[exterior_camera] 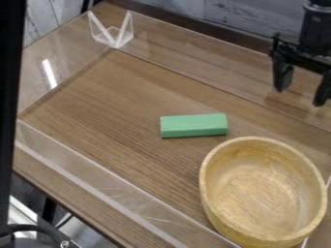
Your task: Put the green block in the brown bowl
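Hanging at the upper right edge of the view, the gripper (301, 85) points down w/ its two dark fingers (281, 75) spread wide apart, released, nothing between them. Fingertips sit above the table surface near the far right side, close to the clear wall that runs along the back.

Green block (195, 125) lies flat on the wooden table (104, 107), roughly mid-frame, long side running left-right w/ a slight tilt. It's well apart from the gripper, which is up and to the right of it. Block is not touched by anything.

Brown bowl (262, 187) sits at the lower right, upright, light tan wood w/ visible grain and a thick rim; inside looks empty. Its rim is just below and right of the block, near but not touching, a small strip of table showing between them. Bowl's right edge runs close to the frame border.

Table has a dark wood-grain top, enclosed by low clear plastic walls (77, 170) on the near-left and far sides. A clear plastic piece (111, 29) w/ a V-like shape stands at the far left corner. Dark vertical post (11, 116) crosses the left edge of the view, blocking part of the table
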You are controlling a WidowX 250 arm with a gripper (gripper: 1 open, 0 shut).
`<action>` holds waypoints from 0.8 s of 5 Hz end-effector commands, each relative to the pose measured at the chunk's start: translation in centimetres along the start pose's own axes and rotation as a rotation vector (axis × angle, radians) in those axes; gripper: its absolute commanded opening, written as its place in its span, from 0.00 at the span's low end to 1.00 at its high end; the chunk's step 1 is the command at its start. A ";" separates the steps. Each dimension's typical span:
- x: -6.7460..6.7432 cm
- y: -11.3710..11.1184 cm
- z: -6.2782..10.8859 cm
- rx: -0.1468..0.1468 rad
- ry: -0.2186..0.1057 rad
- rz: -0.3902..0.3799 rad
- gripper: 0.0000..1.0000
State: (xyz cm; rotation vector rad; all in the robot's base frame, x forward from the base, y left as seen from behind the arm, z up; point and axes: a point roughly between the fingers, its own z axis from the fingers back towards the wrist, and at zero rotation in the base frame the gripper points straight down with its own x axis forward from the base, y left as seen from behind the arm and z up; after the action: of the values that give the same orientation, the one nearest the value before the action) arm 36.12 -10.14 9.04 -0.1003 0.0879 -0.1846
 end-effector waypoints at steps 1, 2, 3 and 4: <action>-0.8 0.7 3.1 -0.002 -0.072 -0.036 1.00; -2.1 2.1 2.7 -0.002 -0.040 -0.119 1.00; -3.6 4.0 2.6 -0.001 0.002 -0.266 1.00; -5.6 5.7 2.6 0.004 0.021 -0.432 1.00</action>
State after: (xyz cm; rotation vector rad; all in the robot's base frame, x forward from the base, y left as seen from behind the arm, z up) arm 31.40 -3.44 9.22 -0.1331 0.1600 -0.6120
